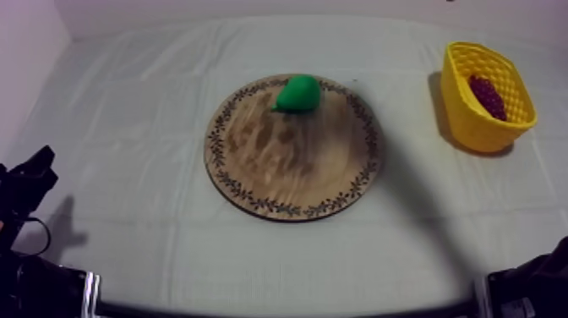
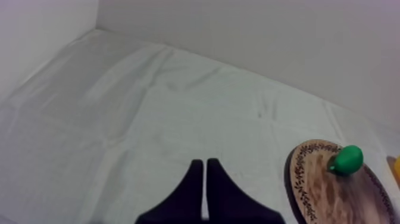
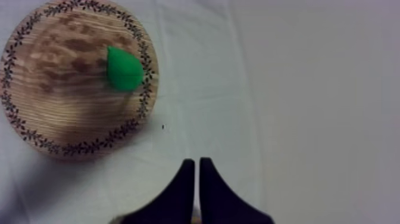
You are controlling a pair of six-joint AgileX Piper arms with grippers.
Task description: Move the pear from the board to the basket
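Observation:
A green pear (image 1: pixel 298 93) lies on the far part of the round wooden board (image 1: pixel 253 199) at the table's middle. The yellow basket (image 1: pixel 473 127) stands at the far right. My left gripper (image 2: pixel 204 162) is shut on nothing, its fingers together as a narrow wedge over bare cloth, with the pear (image 2: pixel 347 159) and board (image 2: pixel 315 190) well off to one side. My right gripper (image 3: pixel 197 161) is likewise shut and holds nothing, over cloth a short way off the board (image 3: pixel 59 89), where the pear (image 3: pixel 124 69) rests close to the rim. The left gripper (image 1: pixel 38 162) sits low at the left edge.
A dark red bunch of grapes (image 1: pixel 488 96) lies inside the basket. A sliver of the basket (image 2: pixel 395 170) shows beyond the board in the left wrist view. Part of the right arm (image 1: pixel 532 283) shows at the lower right. Pale walls close the table's back and left.

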